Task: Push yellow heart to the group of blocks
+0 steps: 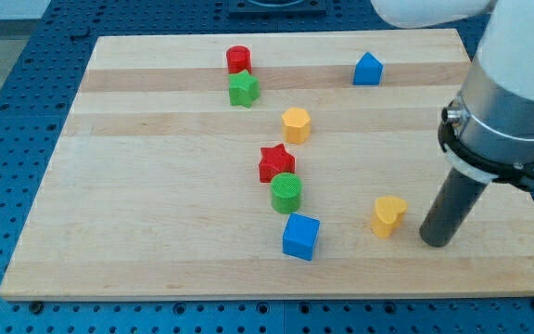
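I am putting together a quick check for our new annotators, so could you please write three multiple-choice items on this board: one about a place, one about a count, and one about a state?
1. Where is my tip relative to the yellow heart?
A. at the view's right of it
B. at the view's left of it
C. above it, near the board's top edge

2. How many blue blocks lie on the board?
A. one
B. two
C. three

3. Is the yellow heart touching the blue cube?
A. yes, pressed against it
B. no, bare board shows between them
C. it lies on top of it

Answers:
1. A, the rod's end stands just to the heart's right.
2. B, there is the blue cube and another blue block near the top.
3. B, a clear gap of wood separates them.
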